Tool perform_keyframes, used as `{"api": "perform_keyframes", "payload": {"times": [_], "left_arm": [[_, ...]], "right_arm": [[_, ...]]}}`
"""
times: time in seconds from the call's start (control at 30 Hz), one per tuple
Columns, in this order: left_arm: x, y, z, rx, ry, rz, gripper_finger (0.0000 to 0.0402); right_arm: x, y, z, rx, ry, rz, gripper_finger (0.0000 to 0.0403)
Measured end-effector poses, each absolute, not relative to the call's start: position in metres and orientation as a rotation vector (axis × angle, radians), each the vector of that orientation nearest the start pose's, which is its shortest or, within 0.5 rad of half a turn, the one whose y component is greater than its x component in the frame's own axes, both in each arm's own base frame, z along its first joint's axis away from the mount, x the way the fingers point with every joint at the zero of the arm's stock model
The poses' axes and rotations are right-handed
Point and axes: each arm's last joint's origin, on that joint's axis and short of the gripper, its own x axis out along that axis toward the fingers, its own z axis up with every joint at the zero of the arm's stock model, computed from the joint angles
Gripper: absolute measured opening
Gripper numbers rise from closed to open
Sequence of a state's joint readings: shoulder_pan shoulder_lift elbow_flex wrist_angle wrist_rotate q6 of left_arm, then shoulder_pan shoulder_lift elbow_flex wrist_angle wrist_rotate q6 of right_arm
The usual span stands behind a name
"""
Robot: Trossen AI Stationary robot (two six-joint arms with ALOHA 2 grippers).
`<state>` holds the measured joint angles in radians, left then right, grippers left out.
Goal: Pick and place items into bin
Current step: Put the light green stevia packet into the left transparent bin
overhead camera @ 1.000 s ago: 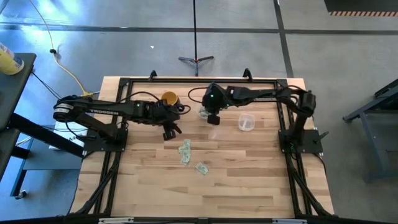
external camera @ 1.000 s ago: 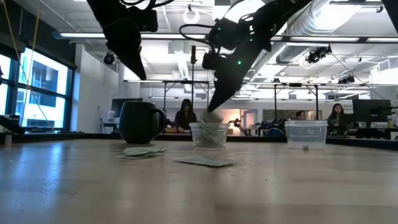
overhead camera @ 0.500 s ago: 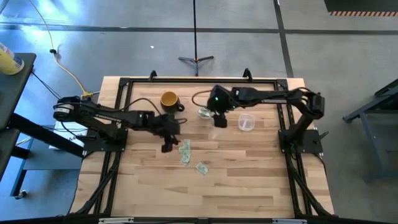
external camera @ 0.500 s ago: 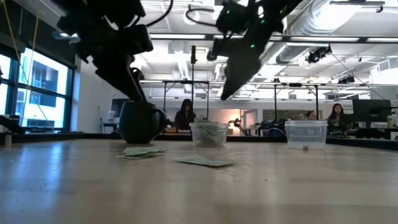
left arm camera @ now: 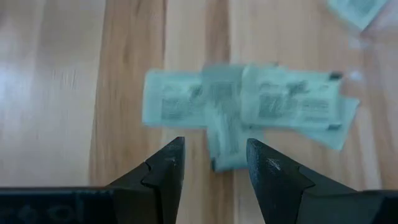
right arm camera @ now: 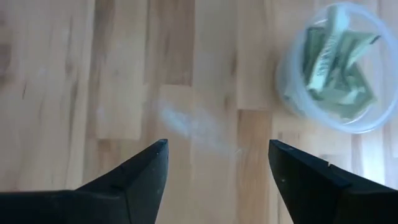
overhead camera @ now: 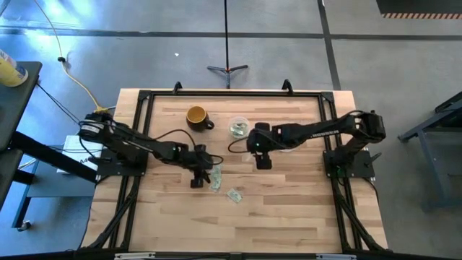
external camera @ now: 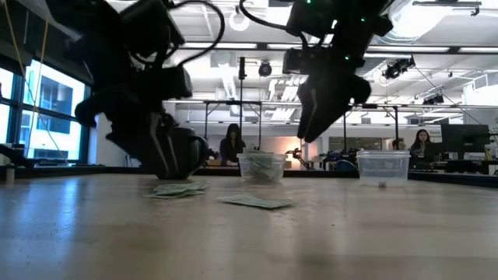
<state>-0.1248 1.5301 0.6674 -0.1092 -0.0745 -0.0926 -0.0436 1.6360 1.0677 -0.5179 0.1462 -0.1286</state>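
Several pale-green slips, the items (left arm camera: 242, 106), lie in a small overlapping pile on the wood; in the high view the same items (overhead camera: 215, 175) show mid-table. One more item (overhead camera: 233, 194) lies nearer the front edge. My left gripper (left arm camera: 214, 168) is open, low over the table just left of the pile (overhead camera: 196, 179). The bin (right arm camera: 333, 74), a round clear bowl, holds several crumpled slips and stands at the far middle (overhead camera: 239, 128). My right gripper (right arm camera: 217, 162) is open and empty, above the table on the near right of the bin (overhead camera: 263, 162).
A black mug (overhead camera: 196, 116) stands left of the bin. A clear plastic cup (external camera: 383, 167) stands to the bin's right, partly under my right arm in the high view. A black frame (overhead camera: 231, 94) runs around the table; bare wood lies toward the front edge.
My left gripper has come down and toward the near edge, from beside the mug to just left of the slip pile. My right gripper has opened above the bin and drawn away from it toward the near right. The slips on the table have stayed put.
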Motion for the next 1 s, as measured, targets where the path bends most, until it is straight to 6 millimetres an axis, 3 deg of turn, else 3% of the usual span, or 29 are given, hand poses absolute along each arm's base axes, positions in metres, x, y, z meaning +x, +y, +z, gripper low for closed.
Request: {"api": "perform_keyframes", "payload": {"times": [0.3,0.53,0.67,0.9,1.0], "left_arm": [[0.271,-0.035,0.125,-0.117,1.020,-0.003,0.0205],[0.276,-0.035,0.116,-0.099,1.005,0.041,0.0200],[0.282,-0.037,0.111,-0.030,0.969,0.060,0.0161],[0.282,-0.033,0.113,0.183,0.951,0.067,0.0038],[0.281,-0.032,0.123,0.224,0.977,0.065,0.0033]], "right_arm": [[0.320,-0.011,0.200,-0.167,1.089,-0.147,0.0266],[0.320,-0.015,0.200,-0.158,1.087,-0.205,0.0266],[0.319,-0.018,0.200,-0.114,1.090,-0.241,0.0266],[0.317,-0.018,0.200,-0.096,1.108,-0.254,0.0266],[0.316,-0.018,0.202,-0.088,1.106,-0.253,0.0266]]}}
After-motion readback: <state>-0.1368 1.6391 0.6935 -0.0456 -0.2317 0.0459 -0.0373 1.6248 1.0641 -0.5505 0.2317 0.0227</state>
